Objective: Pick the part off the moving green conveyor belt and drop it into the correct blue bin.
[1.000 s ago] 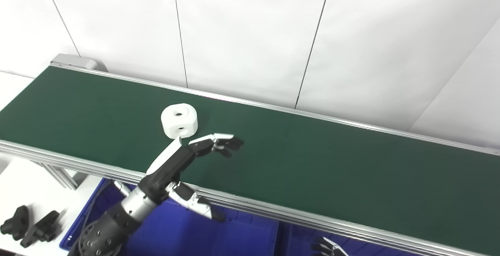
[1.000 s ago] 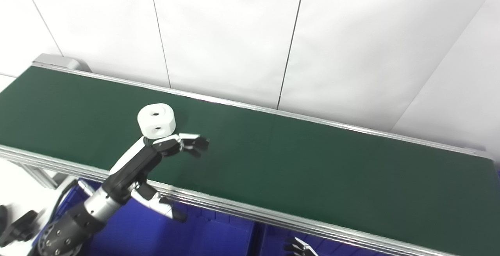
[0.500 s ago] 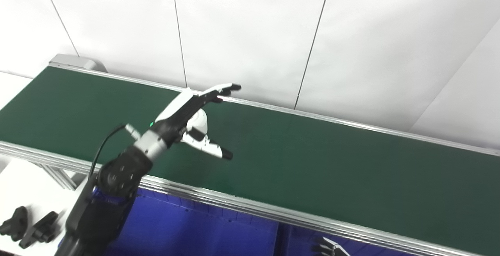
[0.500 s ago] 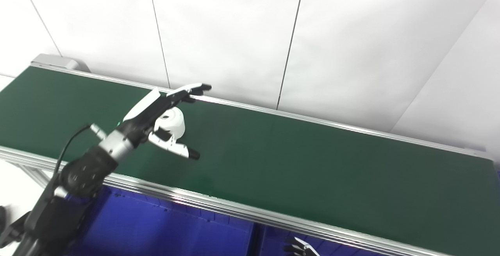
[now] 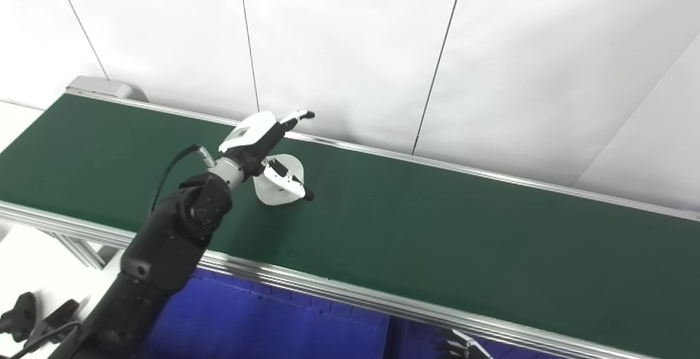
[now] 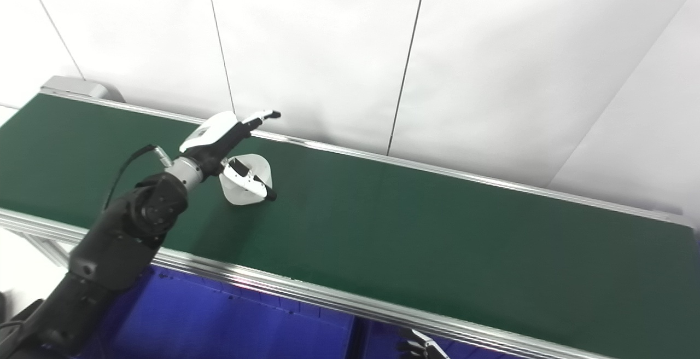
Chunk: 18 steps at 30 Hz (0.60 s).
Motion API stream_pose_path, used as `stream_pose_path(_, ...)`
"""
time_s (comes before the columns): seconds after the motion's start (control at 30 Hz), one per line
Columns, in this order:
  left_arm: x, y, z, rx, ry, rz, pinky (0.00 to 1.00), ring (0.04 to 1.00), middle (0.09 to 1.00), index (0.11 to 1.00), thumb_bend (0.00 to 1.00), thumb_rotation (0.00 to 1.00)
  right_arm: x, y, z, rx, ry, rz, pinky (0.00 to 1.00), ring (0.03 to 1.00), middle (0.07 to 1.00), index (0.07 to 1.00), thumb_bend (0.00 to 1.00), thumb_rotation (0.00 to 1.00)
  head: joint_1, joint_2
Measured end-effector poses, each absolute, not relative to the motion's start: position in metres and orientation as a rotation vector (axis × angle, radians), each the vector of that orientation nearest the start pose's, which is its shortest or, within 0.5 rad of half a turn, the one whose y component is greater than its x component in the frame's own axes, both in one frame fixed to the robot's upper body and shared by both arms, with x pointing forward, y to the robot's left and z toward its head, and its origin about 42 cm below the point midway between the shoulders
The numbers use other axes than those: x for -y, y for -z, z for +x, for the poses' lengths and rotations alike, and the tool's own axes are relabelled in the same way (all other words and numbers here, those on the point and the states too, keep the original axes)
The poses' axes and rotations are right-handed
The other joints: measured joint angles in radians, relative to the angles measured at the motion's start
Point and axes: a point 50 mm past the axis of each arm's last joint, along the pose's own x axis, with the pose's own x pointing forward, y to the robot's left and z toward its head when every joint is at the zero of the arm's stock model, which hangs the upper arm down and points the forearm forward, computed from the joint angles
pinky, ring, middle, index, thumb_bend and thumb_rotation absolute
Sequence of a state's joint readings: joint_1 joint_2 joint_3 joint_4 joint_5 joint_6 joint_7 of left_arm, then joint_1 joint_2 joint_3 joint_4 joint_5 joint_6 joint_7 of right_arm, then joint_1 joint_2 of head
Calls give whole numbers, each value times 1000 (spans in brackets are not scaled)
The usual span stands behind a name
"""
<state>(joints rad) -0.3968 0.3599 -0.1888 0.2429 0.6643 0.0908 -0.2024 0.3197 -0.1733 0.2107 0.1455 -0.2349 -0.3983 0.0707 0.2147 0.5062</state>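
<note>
Since a moment ago the left hand (image 5: 266,145) has swung out over the white part (image 5: 279,179), which has drifted rightward along the green conveyor belt (image 5: 437,227). Its fingers stay spread above and its thumb crosses the near face, bracketing the part without yet clamping it, probably to match the belt's travel. Only the right hand's (image 5: 459,346) fingertips show; open or closed, I cannot tell. Blue bins (image 5: 262,320) wait below.
</note>
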Motion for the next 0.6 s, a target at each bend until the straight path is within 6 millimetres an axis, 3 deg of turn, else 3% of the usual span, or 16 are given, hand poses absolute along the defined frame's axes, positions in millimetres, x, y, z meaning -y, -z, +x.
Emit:
stream_pose_path(0.17, -261, -148, 419, -46, 272, 1191, 968, 977, 995, 902, 841, 174, 221, -10, 144, -80, -339, -322, 590, 695, 734, 804, 942, 174, -2, 3)
stream_pose_path(0.33, -255, -139, 427, -75, 289, 1260, 940, 951, 968, 864, 824, 63, 220, -10, 144, -78, -339, -323, 592, 694, 732, 805, 940, 178, 0, 8)
stream_pose_path(0.37, -255, -135, 427, -86, 294, 1264, 784, 846, 898, 818, 795, 29, 220, -10, 144, -78, -339, -322, 592, 694, 731, 805, 938, 185, 0, 8)
stream_pose_path(0.4, -255, -133, 427, -95, 294, 1255, 751, 824, 884, 809, 789, 23, 220, -10, 144, -78, -339, -322, 592, 693, 731, 806, 938, 186, 0, 8)
stream_pose_path(0.43, -254, -132, 428, -93, 283, 1237, 634, 724, 822, 770, 749, 12, 220, -10, 144, -78, -339, -322, 593, 693, 731, 806, 935, 190, -2, 9)
stream_pose_path(0.47, -253, -131, 428, -93, 267, 1208, 506, 534, 636, 636, 599, 4, 220, -10, 144, -78, -339, -322, 594, 692, 730, 805, 934, 187, -3, 11)
stream_pose_path(0.53, -252, -125, 429, -101, 235, 1164, 436, 436, 536, 567, 523, 1, 220, -10, 144, -78, -339, -319, 595, 692, 729, 805, 932, 185, -3, 12)
stream_pose_path(0.6, -248, -118, 428, -107, 227, 1150, 418, 422, 508, 521, 503, 0, 220, -10, 144, -77, -336, -313, 598, 696, 731, 807, 933, 192, -5, 14)
